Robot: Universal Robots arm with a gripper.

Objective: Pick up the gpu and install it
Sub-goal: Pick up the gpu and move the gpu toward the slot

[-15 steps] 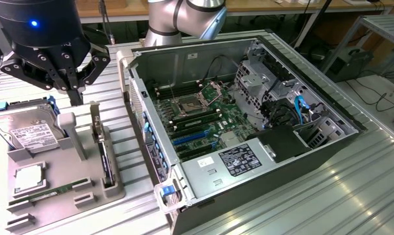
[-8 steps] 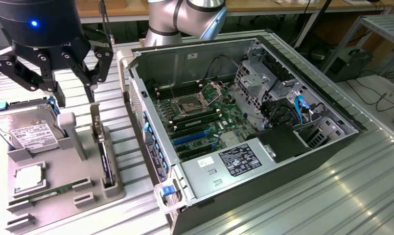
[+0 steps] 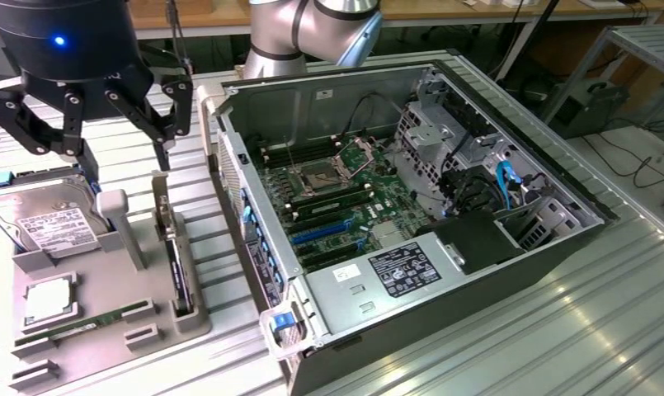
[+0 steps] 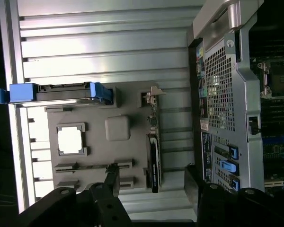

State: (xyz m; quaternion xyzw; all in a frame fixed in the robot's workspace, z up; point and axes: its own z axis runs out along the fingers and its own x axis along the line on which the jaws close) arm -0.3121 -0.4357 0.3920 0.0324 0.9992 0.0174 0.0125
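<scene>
The gpu (image 3: 176, 266) stands on its edge in a slot along one side of the grey holder tray (image 3: 111, 330), black face showing, pale end bracket (image 4: 152, 97) at one end. In the wrist view the gpu (image 4: 154, 158) is a thin dark strip. My gripper (image 3: 123, 157) hangs open above the tray, clear of the card, with nothing between its fingers. In the wrist view my gripper (image 4: 151, 184) has one finger (image 4: 111, 182) on either side of the card's line. The open computer case (image 3: 255, 91) lies at the exterior view's right of the tray, its motherboard (image 3: 332, 194) and blue slots (image 3: 318, 233) exposed.
The tray also holds a silver hard drive (image 3: 40, 219), a square processor (image 3: 48, 301) and a narrow green RAM stick (image 3: 84, 323). A power supply (image 3: 403, 272) and drive cage (image 3: 442, 124) sit inside the case. Everything rests on a ribbed metal table (image 3: 552, 330).
</scene>
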